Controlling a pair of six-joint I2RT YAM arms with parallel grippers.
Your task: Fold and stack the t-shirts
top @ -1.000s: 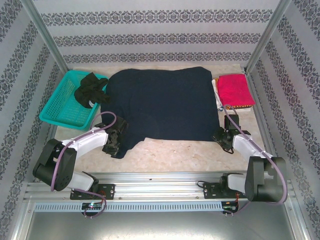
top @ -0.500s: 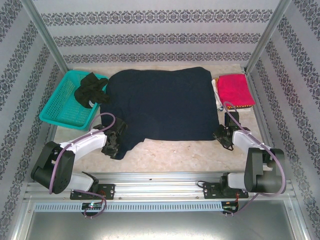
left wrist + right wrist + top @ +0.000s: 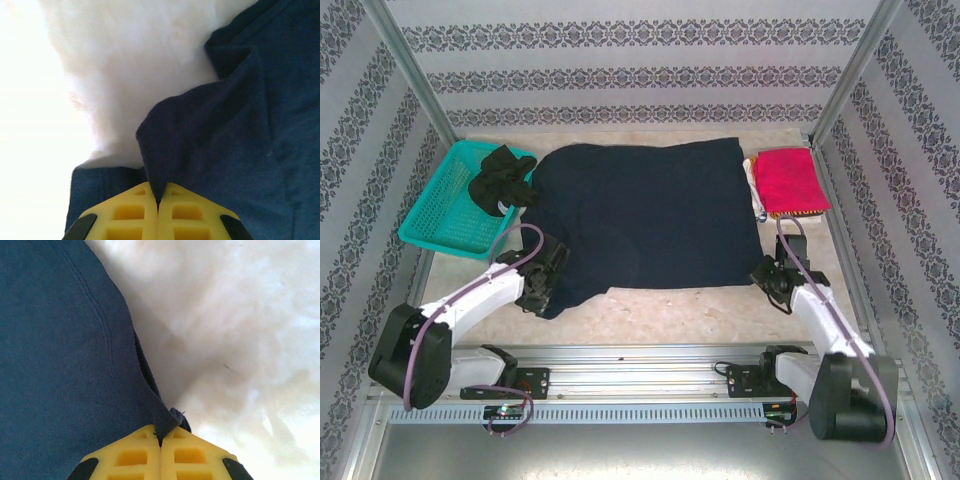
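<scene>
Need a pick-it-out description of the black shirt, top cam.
Start at the teal mesh basket at far left. Draped over its right rim is the black t-shirt, a crumpled heap. Unlike the navy t-shirt spread flat beside it and the folded pinkish-red t-shirt far right, it is bunched up.

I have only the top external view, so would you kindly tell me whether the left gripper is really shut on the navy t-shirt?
Observer: Yes. In the left wrist view, the left gripper is shut on a raised fold of the navy t-shirt, and its yellow fingers meet around the cloth.
Operator: Thank you. And the right side?
Observer: The right wrist view shows the right gripper shut on the shirt's stitched edge, pinching just the corner.
</scene>
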